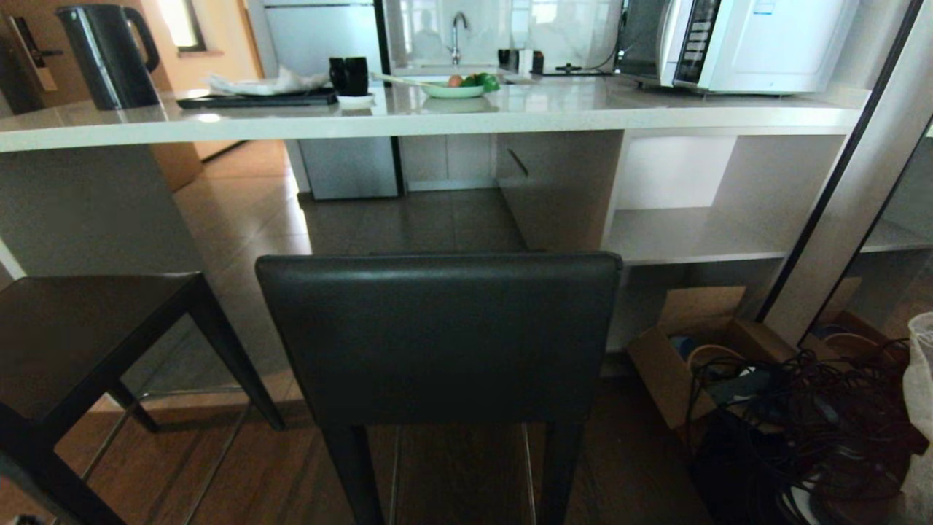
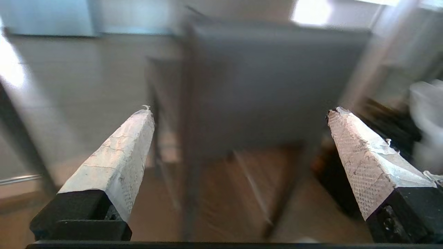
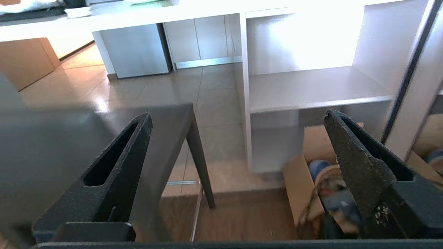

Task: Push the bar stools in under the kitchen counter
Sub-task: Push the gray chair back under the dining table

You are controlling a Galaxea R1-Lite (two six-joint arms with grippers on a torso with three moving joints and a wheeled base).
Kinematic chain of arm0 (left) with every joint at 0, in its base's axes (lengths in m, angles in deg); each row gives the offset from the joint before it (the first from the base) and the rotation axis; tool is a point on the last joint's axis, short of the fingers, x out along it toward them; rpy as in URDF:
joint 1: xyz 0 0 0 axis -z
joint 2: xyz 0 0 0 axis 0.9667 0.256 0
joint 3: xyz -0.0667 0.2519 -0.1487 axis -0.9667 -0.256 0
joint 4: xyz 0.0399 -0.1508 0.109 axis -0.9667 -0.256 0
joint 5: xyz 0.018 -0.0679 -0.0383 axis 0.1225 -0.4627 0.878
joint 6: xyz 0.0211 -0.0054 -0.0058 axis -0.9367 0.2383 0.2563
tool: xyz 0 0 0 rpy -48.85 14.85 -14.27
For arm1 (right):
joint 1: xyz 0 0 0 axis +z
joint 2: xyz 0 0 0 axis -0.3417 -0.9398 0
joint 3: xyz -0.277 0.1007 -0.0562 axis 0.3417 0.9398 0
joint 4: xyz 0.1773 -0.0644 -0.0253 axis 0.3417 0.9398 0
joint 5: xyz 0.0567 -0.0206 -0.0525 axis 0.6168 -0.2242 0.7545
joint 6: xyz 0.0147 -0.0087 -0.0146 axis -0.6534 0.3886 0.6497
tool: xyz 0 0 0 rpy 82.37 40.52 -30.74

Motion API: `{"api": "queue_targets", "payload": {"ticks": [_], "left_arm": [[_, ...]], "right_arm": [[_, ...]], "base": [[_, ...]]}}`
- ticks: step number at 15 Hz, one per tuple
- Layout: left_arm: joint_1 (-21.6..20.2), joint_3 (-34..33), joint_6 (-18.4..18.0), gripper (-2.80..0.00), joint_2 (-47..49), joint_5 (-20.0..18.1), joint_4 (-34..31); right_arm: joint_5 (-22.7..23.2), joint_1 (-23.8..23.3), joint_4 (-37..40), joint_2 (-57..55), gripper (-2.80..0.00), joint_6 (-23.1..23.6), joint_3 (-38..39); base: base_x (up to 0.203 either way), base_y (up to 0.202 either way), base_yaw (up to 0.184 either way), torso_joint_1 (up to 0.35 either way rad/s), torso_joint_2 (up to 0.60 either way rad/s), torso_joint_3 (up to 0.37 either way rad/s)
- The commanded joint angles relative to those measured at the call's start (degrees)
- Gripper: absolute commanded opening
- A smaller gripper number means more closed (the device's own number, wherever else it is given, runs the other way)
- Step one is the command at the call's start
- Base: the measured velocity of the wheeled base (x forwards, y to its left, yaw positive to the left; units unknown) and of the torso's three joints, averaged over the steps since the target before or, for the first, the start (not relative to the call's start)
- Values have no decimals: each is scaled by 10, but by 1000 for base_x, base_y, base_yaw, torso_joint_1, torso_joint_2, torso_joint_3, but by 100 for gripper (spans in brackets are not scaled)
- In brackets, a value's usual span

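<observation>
One bar stool (image 1: pixel 437 335) stands in the middle of the head view, its dark grey backrest towards me, pulled out from the kitchen counter (image 1: pixel 437 117). A second bar stool (image 1: pixel 80 328) shows its dark seat at the left, also out from the counter. Neither arm appears in the head view. In the left wrist view my left gripper (image 2: pixel 238 110) is open and empty, facing a blurred grey stool backrest (image 2: pixel 277 86) without touching it. My right gripper (image 3: pixel 238 114) is open and empty too. A stool's grey body (image 3: pixel 69 138) and a dark leg (image 3: pixel 200 162) lie beyond its fingers.
Open shelves (image 1: pixel 692 233) fill the counter's right end. On the floor below them sits a cardboard box (image 1: pixel 700 350) beside a tangle of black cables (image 1: pixel 802 408). A kettle (image 1: pixel 109 55), a plate of vegetables (image 1: pixel 455 87) and a microwave (image 1: pixel 736 44) stand on top.
</observation>
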Motion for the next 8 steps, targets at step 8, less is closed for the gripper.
{"api": "queue_targets", "payload": {"ticks": [8], "left_arm": [[-4, -141, -115, 0, -183, 118, -80]], "right_arm": [[7, 18, 227, 369, 0, 63, 150]], "base": [[0, 0, 0, 0, 0, 0]]}}
